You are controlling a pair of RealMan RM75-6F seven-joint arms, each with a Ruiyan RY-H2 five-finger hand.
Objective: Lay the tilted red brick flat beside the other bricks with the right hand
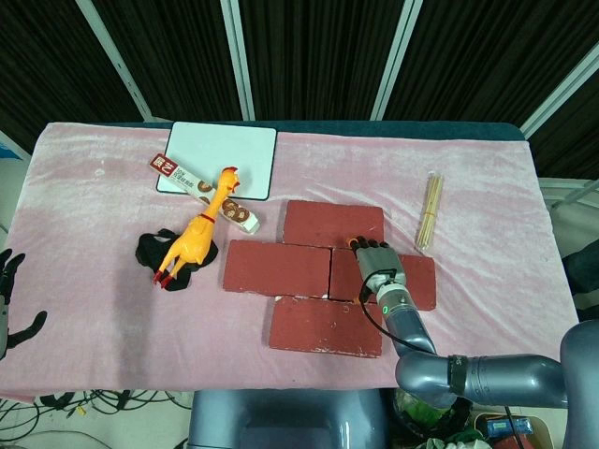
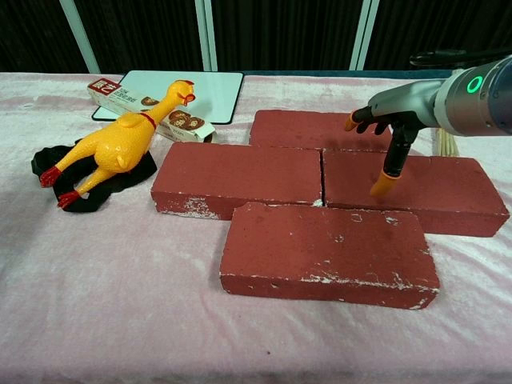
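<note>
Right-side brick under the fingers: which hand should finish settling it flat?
Right. The right hand is already over that brick, fingertips on or just above it; the left hand is over the table's far left end.

Pink-clothed table (image 1: 487, 187): bricks (image 1: 326, 325), toy chicken (image 1: 197, 234).

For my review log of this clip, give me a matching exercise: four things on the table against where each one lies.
Things:
1. rubber chicken
2. bundle of sticks
3. whiteboard
4. right robot hand

Places:
A. at the far edge of the cloth, behind the snack box
B. above the right-hand brick of the middle row
C. lying across a black item, left of the bricks
D. alone on the cloth, right of the bricks

Pairs: 1-C, 2-D, 3-A, 4-B
</note>
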